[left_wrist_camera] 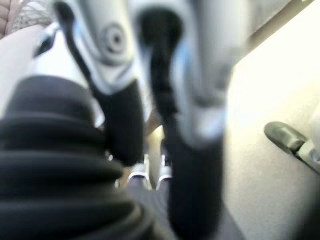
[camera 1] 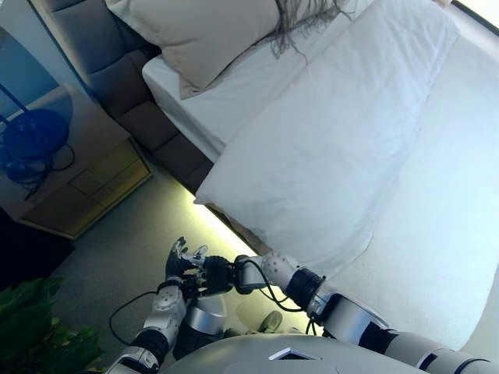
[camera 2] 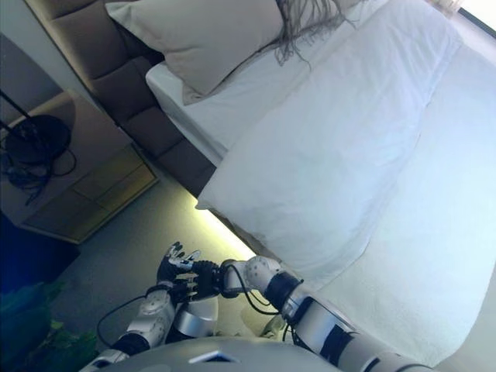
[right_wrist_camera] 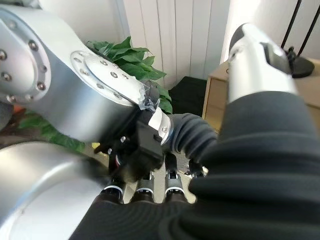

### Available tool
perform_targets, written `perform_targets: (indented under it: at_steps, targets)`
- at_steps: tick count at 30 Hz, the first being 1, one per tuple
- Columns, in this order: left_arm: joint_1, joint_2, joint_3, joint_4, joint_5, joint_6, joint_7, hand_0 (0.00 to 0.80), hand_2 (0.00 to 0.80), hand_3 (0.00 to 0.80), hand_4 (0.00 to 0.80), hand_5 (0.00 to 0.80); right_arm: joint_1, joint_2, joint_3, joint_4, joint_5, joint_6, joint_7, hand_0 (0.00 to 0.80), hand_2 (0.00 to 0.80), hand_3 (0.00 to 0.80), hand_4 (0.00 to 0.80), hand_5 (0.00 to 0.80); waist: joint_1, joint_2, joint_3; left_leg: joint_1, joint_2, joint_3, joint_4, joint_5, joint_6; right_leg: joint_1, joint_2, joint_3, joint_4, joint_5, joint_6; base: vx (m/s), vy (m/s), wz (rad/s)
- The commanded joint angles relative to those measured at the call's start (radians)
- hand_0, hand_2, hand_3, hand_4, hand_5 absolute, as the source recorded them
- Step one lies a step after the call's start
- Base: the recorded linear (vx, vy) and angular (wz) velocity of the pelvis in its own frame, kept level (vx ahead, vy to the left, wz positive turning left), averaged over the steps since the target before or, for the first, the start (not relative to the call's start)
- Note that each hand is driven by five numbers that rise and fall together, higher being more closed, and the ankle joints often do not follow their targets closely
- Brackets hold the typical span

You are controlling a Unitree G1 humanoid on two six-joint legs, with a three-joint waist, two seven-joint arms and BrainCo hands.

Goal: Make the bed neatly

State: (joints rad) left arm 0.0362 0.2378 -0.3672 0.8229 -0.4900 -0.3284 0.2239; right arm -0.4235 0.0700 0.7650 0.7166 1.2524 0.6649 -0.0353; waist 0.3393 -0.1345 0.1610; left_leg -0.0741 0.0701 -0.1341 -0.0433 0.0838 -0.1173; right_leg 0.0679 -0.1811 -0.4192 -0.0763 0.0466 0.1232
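Note:
The bed has a white duvet point(camera 1: 343, 140) lying rumpled over its middle, its top edge turned down and one corner hanging over the near side. A white sheet point(camera 1: 226, 86) shows bare near the head. A beige pillow point(camera 1: 203, 31) lies at the head, with a dark fringed throw point(camera 1: 304, 19) beside it. Both hands are low in front of me, over the floor beside the bed, touching no bedding. My left hand point(camera 1: 181, 261) has straight, spread fingers. My right hand point(camera 1: 214, 274) is pressed against the left hand and wrist. Its fingers point(right_wrist_camera: 145, 192) are spread there.
A brown padded headboard point(camera 1: 117, 70) stands at the bed's head. A wooden nightstand point(camera 1: 86, 187) with a black lamp base point(camera 1: 35, 140) stands to the left. A green plant point(camera 1: 39, 327) is at the lower left. A light strip point(camera 1: 218, 226) glows under the bed's edge.

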Motion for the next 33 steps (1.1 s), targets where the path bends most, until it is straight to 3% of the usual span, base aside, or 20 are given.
perform_targets:
  at_steps: [1,11,19,28,33]
  targets:
    - [-0.029,-0.045,-0.041,0.089,0.025,0.014,-0.042,0.0,0.0,0.0,0.0,0.0,-0.037,-0.006,-0.101,-0.021,-0.092,-0.09,0.118,0.0,0.0,0.0,0.0,0.0,-0.005,0.034,-0.031,0.028,-0.027,0.045,-0.044,0.035,0.079,0.026,-0.08,-0.017,0.013,0.126,0.038,0.013,0.019,-0.12]
    - [-0.024,0.003,0.062,0.139,0.053,0.046,-0.105,0.0,0.0,0.0,0.0,0.0,0.024,-0.224,-0.276,-0.021,-0.395,-0.227,0.293,0.0,0.0,0.0,0.0,0.0,-0.074,0.064,-0.059,0.068,-0.026,0.09,-0.044,0.015,0.08,0.023,-0.086,0.011,0.006,0.136,0.044,0.009,-0.027,-0.15]
    - [-0.003,0.018,0.106,0.167,0.079,0.042,-0.151,0.0,0.0,0.0,0.0,0.0,0.022,-0.35,-0.425,0.008,-0.472,-0.286,0.32,0.0,0.0,0.0,0.0,0.0,-0.108,0.08,-0.066,0.108,-0.023,0.121,-0.044,-0.007,0.085,0.026,-0.083,0.035,0.009,0.135,0.042,0.004,-0.035,-0.08]
    - [-0.018,0.028,0.122,0.217,0.104,0.051,-0.133,0.0,0.0,0.0,0.0,0.0,0.053,-0.389,-0.523,0.073,-0.47,-0.322,0.32,0.0,0.0,0.0,0.0,0.0,-0.138,0.086,-0.079,0.134,-0.024,0.141,-0.044,-0.018,0.089,0.027,-0.08,0.065,0.02,0.14,0.041,-0.012,-0.044,-0.07]
    - [-0.026,0.034,0.136,0.268,0.11,0.083,-0.114,0.0,0.0,0.0,0.0,0.0,0.117,-0.387,-0.583,0.114,-0.441,-0.38,0.31,0.0,0.0,0.0,0.0,0.0,-0.163,0.093,-0.095,0.144,-0.025,0.158,-0.044,-0.021,0.091,0.027,-0.075,0.089,0.018,0.142,0.04,0.0,-0.052,-0.03]
